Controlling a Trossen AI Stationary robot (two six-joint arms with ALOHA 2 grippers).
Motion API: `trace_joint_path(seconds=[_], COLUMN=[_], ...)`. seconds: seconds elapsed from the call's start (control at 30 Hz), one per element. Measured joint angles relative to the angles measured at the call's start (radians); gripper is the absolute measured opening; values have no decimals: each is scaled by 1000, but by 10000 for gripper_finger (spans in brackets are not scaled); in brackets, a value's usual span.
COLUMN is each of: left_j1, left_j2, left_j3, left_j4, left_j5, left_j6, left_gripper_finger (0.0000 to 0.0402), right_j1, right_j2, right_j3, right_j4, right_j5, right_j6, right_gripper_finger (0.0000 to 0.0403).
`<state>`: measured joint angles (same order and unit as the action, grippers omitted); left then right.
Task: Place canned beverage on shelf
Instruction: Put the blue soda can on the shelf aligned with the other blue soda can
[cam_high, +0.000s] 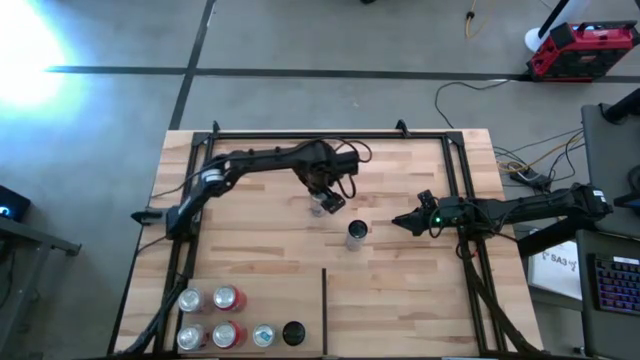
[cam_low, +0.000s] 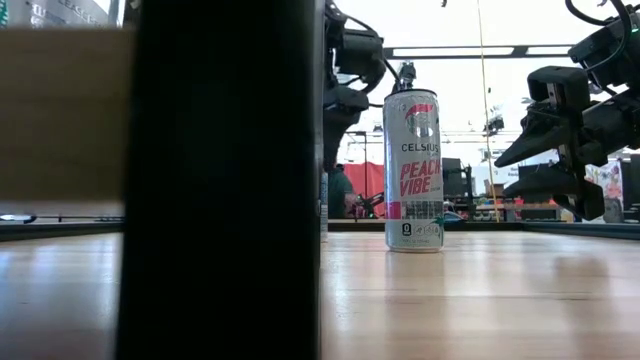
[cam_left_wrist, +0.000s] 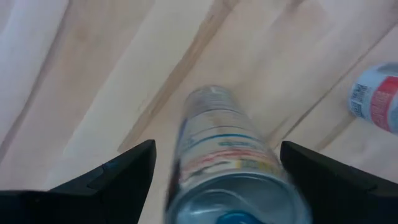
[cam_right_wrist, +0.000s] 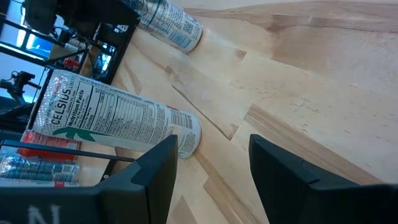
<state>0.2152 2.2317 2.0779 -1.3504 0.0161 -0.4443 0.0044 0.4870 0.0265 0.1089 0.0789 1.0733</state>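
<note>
1. The canned beverage (cam_high: 357, 235) you see from above stands upright near the middle of the table (cam_high: 260, 255), between the two arms. The right gripper (cam_high: 404, 221) lies just beside it on its right side, fingertips aimed at it. The left gripper (cam_high: 327, 203) hangs over a second can (cam_high: 321, 208), a little further up the table. A cluster of other cans (cam_high: 225, 318) sits at the near left corner, left of the thin black divider strip (cam_high: 324, 310).

2. At table height, the Celsius can (cam_low: 413, 170) stands with its long axis vertical, base flat on the wood. The right gripper (cam_low: 525, 165) is on its right at mid-body height, fingers apart, holding nothing and not touching it. A dark post (cam_low: 220, 180) blocks the left of this view.

3. In the left wrist view, the second can (cam_left_wrist: 227, 162) sits between the left gripper's spread fingers (cam_left_wrist: 118, 174); you cannot tell whether they touch it. I judge this arm is releasing or about to grasp.

4. In the right wrist view, the fingers (cam_right_wrist: 155, 168) are open with bare wood between them; the can (cam_right_wrist: 118, 121) lies off to one side of the gap. You would need to re-centre before closing.
</note>
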Motion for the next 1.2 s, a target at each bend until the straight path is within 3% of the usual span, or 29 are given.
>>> trace_joint_path(seconds=[0.23,0.5,0.8,1.2], left_j1=[-1,3,14,1], left_j2=[0,-3,-13,-137], left_j3=[-21,-34,-17,-36], left_j4=[-3,1,-69,-182], left_j5=[5,28,35,46], left_j6=[-64,-94,-268,-579], left_gripper_finger=[309,213,213,213], right_j1=[0,0,0,0], right_j2=[0,0,0,0], right_j3=[0,0,0,0], right_j4=[0,0,0,0], right_j5=[0,0,0,0], right_j6=[0,0,0,0], right_gripper_finger=[183,183,183,183])
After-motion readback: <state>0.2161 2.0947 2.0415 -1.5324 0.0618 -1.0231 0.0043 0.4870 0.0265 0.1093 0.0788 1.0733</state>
